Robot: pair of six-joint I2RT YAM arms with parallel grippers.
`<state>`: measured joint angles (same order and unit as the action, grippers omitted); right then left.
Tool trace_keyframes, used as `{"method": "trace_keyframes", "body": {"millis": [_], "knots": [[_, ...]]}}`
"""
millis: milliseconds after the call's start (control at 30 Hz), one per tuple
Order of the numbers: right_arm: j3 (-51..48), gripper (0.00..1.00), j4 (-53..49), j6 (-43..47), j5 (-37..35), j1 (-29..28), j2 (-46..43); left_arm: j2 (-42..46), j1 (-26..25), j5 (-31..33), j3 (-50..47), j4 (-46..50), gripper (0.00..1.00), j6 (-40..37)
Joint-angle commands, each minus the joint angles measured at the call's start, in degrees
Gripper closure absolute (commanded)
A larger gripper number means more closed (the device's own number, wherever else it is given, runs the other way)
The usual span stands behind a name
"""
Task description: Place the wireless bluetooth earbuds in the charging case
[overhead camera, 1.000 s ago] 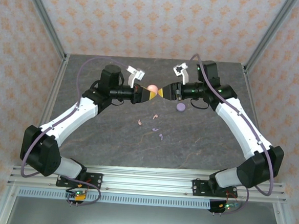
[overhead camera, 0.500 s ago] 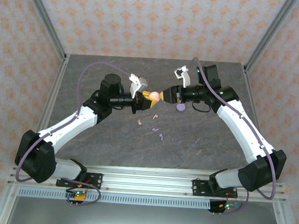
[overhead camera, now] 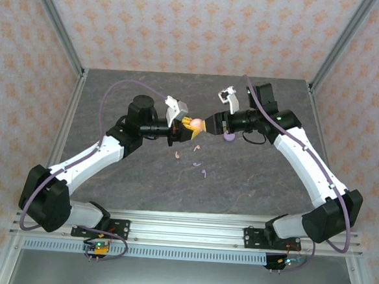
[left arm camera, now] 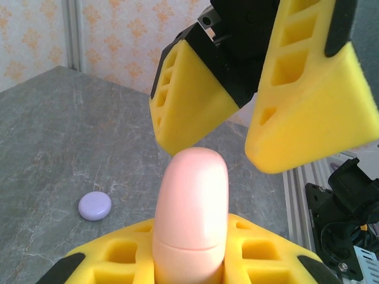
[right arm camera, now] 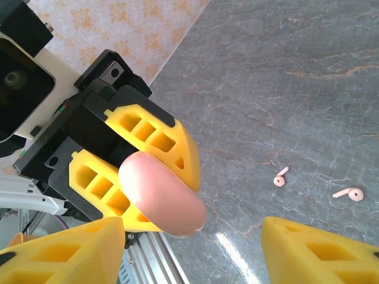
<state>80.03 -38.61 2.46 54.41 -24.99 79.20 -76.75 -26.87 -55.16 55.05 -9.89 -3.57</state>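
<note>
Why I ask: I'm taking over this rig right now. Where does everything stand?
Left end effector: shut on the pink case, held above the table; lid looks closed.
Right end effector: open, facing the case's free end, not touching.
Lilac case: lying on the table, closed.
Pink earbuds and lilac earbuds: two each, loose on the table.
Done: case picked up; nothing inserted.
To do: open the cases, seat all four earbuds.
</note>
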Motion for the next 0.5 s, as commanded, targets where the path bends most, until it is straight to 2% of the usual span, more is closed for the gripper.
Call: {"method": "trace_keyframes", "body": {"millis": [0,467], "knots": [[0.18,0.37,-1.1,1.43,0.31,-0.52,-0.36,2.09,-0.75,-2.18,0.24,-2.05,0.99,-1.75],[0.85,0.37,0.03,-1.8,-10.39,-0.52,-0.27,3.35,-1.69,-3.03,0.11,-0.24,0.98,-3.37]]}}
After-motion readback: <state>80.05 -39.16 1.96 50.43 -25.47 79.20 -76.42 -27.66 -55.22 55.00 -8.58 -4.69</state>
